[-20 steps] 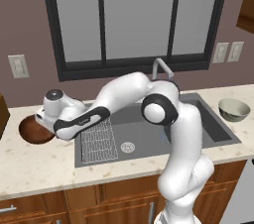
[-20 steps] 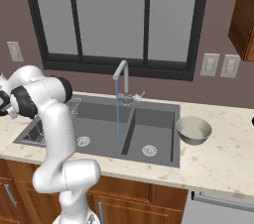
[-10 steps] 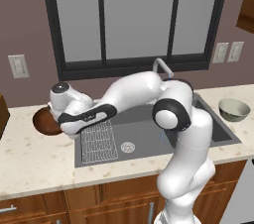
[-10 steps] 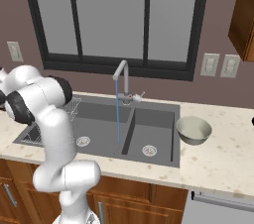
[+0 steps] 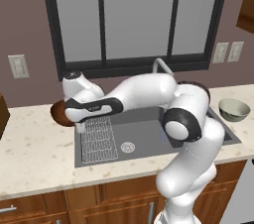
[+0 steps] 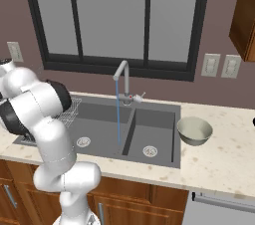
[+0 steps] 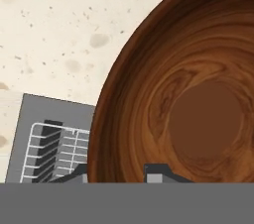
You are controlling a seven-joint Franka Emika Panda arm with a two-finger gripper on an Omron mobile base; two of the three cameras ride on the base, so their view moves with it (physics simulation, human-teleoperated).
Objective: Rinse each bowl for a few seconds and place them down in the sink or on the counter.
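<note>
The gripper (image 7: 116,172) is clamped on the rim of the reddish-brown wooden bowl (image 7: 188,99), one dark fingertip (image 7: 158,172) inside the wall and the other outside it. Seen along the hand, the bowl's hollow faces the camera, grain swirling around its flat round bottom; being round, it has no long axis to speak of.

From the left base view, this bowl (image 5: 58,113) hangs off the left end of the sink (image 5: 149,136), over the counter (image 5: 34,153) just beyond the sink's left edge, mostly hidden behind the white hand. Whether it touches the stone I cannot tell.

Inside the sink, the wire grid rack (image 5: 98,139) lies in the left basin, nearest the held bowl. Further along, the curved faucet (image 6: 122,77) stands behind the divider between the two basins, and a thin blue stream of water (image 6: 118,114) falls from its spout into the left basin beside the divider.

Past the sink's right end, the grey-green bowl (image 6: 194,130) sits upright on the counter, mouth upward, just beside the sink's edge.
</note>
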